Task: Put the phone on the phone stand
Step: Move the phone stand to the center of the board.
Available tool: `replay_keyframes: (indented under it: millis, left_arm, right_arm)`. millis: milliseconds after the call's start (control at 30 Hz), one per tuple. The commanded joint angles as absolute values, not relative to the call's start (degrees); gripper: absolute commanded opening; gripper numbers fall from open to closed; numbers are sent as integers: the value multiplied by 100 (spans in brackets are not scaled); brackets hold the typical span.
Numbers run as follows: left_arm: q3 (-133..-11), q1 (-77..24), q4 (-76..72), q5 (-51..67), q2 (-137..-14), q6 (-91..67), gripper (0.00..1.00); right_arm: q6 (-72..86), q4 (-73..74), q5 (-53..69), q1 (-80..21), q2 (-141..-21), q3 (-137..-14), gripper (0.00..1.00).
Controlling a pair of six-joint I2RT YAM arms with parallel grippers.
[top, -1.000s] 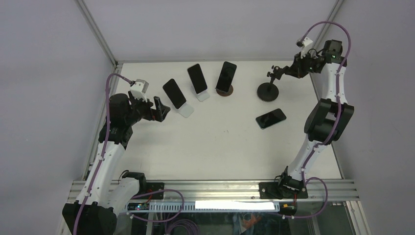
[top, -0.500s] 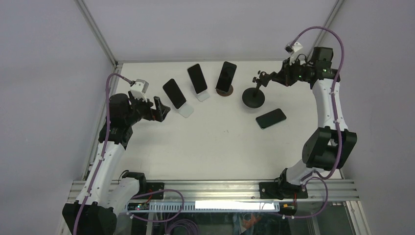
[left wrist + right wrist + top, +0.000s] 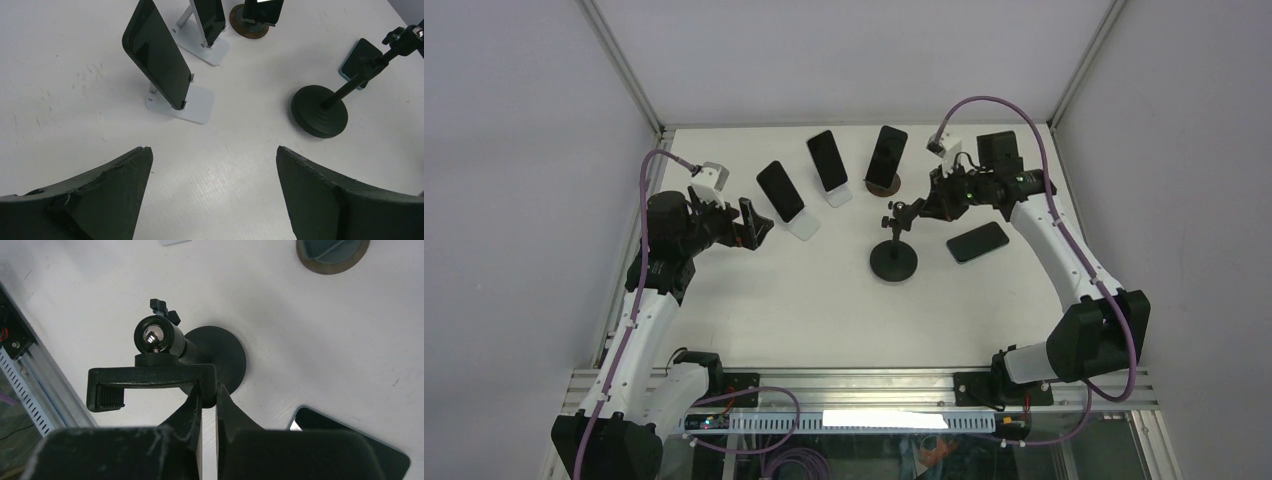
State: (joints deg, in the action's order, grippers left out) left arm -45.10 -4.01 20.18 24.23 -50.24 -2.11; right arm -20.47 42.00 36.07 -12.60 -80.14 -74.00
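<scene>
The black phone stand (image 3: 893, 258) has a round base, a thin pole and a clamp bracket on top. It is near the table's middle, left of the phone (image 3: 977, 241), a dark slab lying flat. My right gripper (image 3: 921, 211) is shut on the bracket's end (image 3: 209, 385). The round base (image 3: 220, 357) shows below the bracket, and I cannot tell whether it touches the table. A corner of the phone (image 3: 350, 445) shows at the lower right of the right wrist view. My left gripper (image 3: 754, 222) is open and empty at the left, its fingertips (image 3: 135, 165) wide apart over bare table.
Three other phones lean on stands along the back: two on white stands (image 3: 781, 192) (image 3: 828, 160) and one on a brown round base (image 3: 886, 157). The nearest of them (image 3: 157, 55) is just ahead of my left gripper. The metal front rail (image 3: 30, 385) runs along the near edge.
My right arm has swung from the far right corner toward the table's middle, carrying the black stand past the flat phone. The left arm has not moved.
</scene>
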Motion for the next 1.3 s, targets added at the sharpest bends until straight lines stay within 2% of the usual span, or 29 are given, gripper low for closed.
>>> replay_keyframes:
  millis: [0,500,733,1000,1267]
  left_arm:
    - [-4516,-335,1905,2573,-4984,-176,98]
    - [-4518,-334,1896,2624,-5020,-193,98]
    - [-4518,-334,1890,2630,-5013,-195,98]
    - [-4518,-334,1891,2647,-5009,-202,98]
    - [-4509,-340,1890,2665,-5011,-210,98]
  right_arm:
    - [-1580,3646,3696,-1361,-7626,-7374,0]
    - [-1444,3343,4143,-1468,-7558,-6804,1]
    - [-1534,3333,4321,-1485,-7520,-6592,9]
    - [-2001,3704,4821,-1485,-7411,-6422,26]
    - [-2512,4092,5199,-1481,-7325,-6328,38]
